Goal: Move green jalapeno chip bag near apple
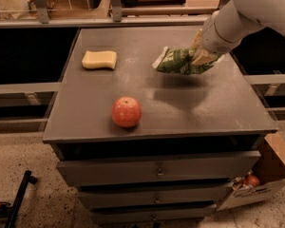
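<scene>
A dark grey bench (pixel 218 113) with drawers (pixel 133 171) in its front is seen from above and in front. A white robot arm (pixel 247 11) is stretched in from the upper right. At the arm's end, the tool (pixel 200 58) is positioned over the right rear part of the bench top. Its pale fingers are closed on the right end of the green jalapeno chip bag (pixel 175 62).

The bag is held roughly level, with its free white sealed end pointed left. It is held clear of the bench top, and a soft shadow (pixel 175 98) is cast on the surface below and in front of it.

The apple (pixel 126 111), round and red-orange, is placed near the front edge of the bench, left of centre. It is well apart from the bag, which is held farther back and to the right.

A pale yellow sponge (pixel 99 59) is laid flat near the rear left corner, apart from both the apple and the bag.

On the floor at the lower right, an open cardboard box (pixel 270 172) is seen beside the bench.
</scene>
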You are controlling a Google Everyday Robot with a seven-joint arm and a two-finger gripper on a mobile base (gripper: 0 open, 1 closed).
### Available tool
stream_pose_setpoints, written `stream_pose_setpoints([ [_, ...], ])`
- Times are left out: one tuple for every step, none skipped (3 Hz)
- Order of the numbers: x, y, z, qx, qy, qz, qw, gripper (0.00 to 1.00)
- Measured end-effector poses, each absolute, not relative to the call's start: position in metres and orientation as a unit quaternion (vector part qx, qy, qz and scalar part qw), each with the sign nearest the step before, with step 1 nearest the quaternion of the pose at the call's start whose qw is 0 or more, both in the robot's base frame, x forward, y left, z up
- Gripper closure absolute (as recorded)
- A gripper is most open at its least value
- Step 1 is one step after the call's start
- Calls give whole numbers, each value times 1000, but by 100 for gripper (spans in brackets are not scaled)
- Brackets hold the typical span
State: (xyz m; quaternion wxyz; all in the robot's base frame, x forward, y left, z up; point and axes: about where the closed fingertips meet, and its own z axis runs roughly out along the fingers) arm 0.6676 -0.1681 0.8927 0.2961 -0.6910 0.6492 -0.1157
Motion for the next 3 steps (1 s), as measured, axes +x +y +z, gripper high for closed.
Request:
stream_pose_setpoints([
  [641,-138,915,-707,618,-106,328,100],
  [610,-109,925,-734,583,-99,335,100],
  [583,-87,924,-754,559,-96,331,100],
])
